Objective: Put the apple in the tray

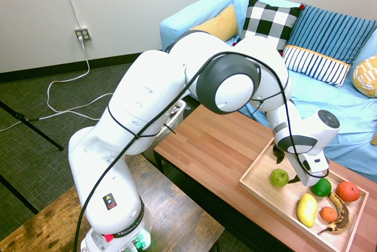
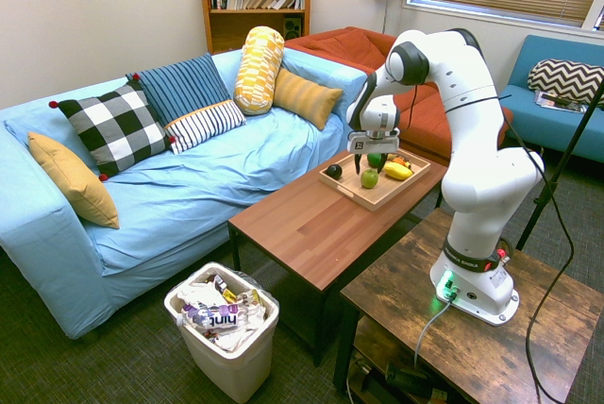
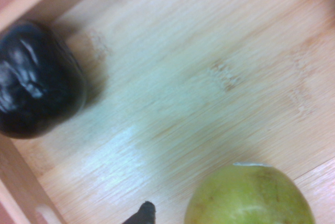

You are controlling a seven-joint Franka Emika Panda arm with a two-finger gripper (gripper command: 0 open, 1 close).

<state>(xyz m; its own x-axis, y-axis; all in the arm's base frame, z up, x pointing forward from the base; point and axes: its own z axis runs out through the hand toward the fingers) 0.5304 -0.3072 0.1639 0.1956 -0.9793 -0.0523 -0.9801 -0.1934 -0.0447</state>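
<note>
The apple [image 1: 279, 177] already lies inside the tray [image 1: 257, 185], clear of its corners. The end effector [image 1: 296, 176] hangs wide open and empty; it should lift straight, without touching the fruit.

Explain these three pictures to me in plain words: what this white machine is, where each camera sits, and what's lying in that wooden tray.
The white machine is a robot arm with a two-finger tool. Two room cameras watch it from opposite sides; the third, blurry picture comes from a camera on its wrist, looking down. On the coffee table sits a wooden tray. It holds the yellow-green apple, a darker green fruit, two orange fruits, a yellow fruit, a browned banana and a dark fruit. The tool holds nothing; the apple lies in the tray below it.
</note>
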